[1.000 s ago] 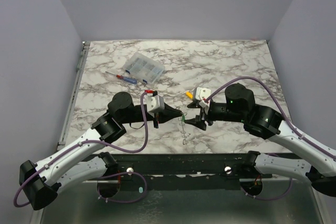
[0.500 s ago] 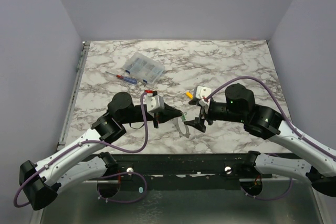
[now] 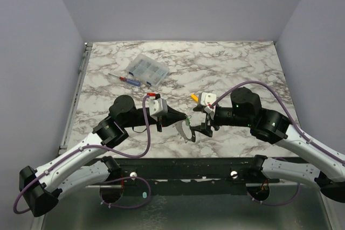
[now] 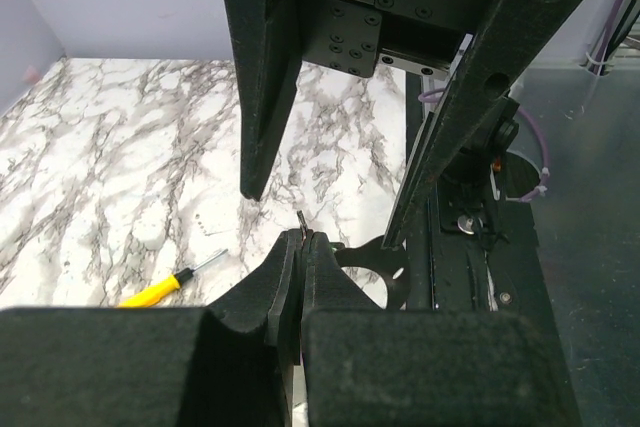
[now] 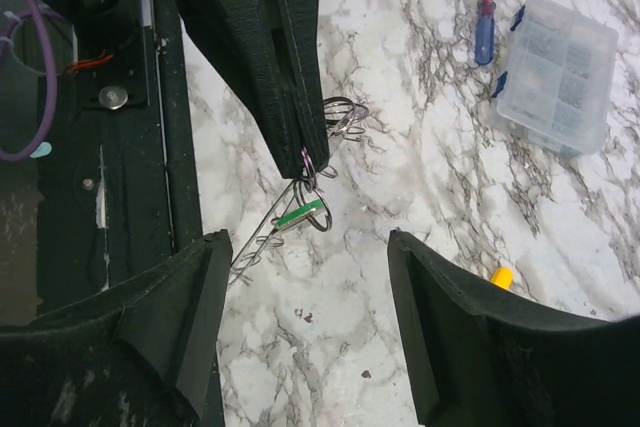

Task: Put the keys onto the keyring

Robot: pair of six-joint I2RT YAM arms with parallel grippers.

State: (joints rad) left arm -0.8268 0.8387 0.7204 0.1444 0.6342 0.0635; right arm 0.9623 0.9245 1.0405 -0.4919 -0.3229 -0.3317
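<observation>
- Our left gripper (image 5: 308, 159) has its jaws pinched tight on the keyring (image 5: 258, 240), whose wire hangs from the tips.
- The green key (image 5: 300, 215) sits on that wire, just beneath.
- Our right gripper (image 5: 308, 247) holds nothing, jaws wide, flanking the key.

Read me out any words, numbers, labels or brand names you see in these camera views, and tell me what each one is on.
None can be read in any view.
Clear compartment box: no label visible.
Screwdriver: handle bears no legible marking.
Green-headed key and keyring: too small to show any stamp.
</observation>
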